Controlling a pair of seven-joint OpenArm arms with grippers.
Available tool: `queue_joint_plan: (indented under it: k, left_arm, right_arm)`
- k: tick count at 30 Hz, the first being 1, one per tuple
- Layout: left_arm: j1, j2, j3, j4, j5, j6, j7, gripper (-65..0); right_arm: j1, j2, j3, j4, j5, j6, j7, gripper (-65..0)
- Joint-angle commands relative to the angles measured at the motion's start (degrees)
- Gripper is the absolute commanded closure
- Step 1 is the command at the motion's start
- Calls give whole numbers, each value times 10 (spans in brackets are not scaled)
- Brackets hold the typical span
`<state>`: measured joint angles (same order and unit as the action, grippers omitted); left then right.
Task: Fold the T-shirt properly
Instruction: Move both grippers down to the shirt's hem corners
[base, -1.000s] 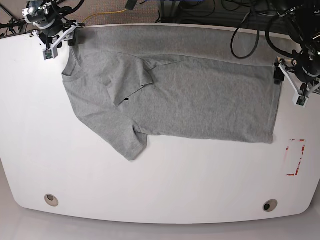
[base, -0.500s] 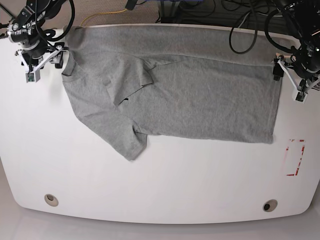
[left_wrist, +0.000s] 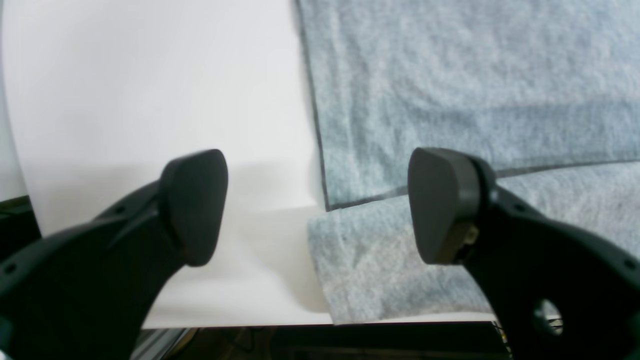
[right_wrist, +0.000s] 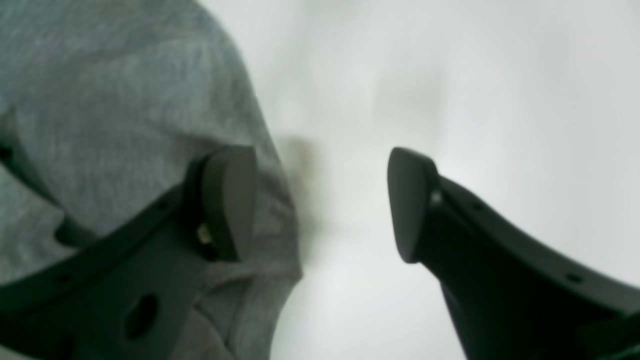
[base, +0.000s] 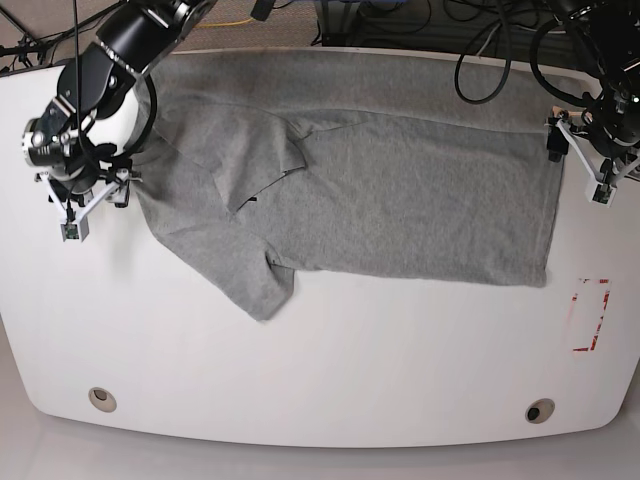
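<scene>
I'm looking down at a big white table (base: 330, 370) with rounded corners, glossy enough to throw back soft, even light and barely a shadow. Two round grommet holes sit near its front edge, one at the left (base: 102, 400), one at the right (base: 541, 411). Near the right edge there's a small red-outlined rectangle marking (base: 590, 314) on the surface. Beyond the far edge I get a strip of brownish floor (base: 215, 25), with a yellow cable (base: 205, 30) snaking across it and a tangle of black cables (base: 485, 60) drooping over the back of the tabletop. Below the front edge, pale grey floor (base: 320, 462).
</scene>
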<state>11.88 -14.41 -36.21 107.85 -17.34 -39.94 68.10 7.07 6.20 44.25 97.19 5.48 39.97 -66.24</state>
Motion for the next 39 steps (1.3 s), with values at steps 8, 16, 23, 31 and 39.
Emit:
queue_joint_plan:
  k: [8, 16, 23, 31, 39]
  left_arm:
    - [-28, 2, -5, 9, 50, -1, -6, -518]
    - [-59, 14, -6, 7, 107, -1, -6, -518]
    - [-85, 29, -6, 1, 151, -1, -6, -518]
    - [-132, 30, -6, 1, 198, -1, -7, -518]
    - [-232, 30, -6, -102, 232, -1, -44, -521]
  right_arm:
    - [135, 14, -28, -193, -75, 0, 88, -393]
    - [164, 11, -31, -296, -92, 0, 141, -393]
    - [166, -8, -32, -319, -90, 0, 155, -393]
    - [166, -29, -32, -319, -96, 0, 155, -388]
    - [169, -27, -79, -320, -93, 0, 156, -71]
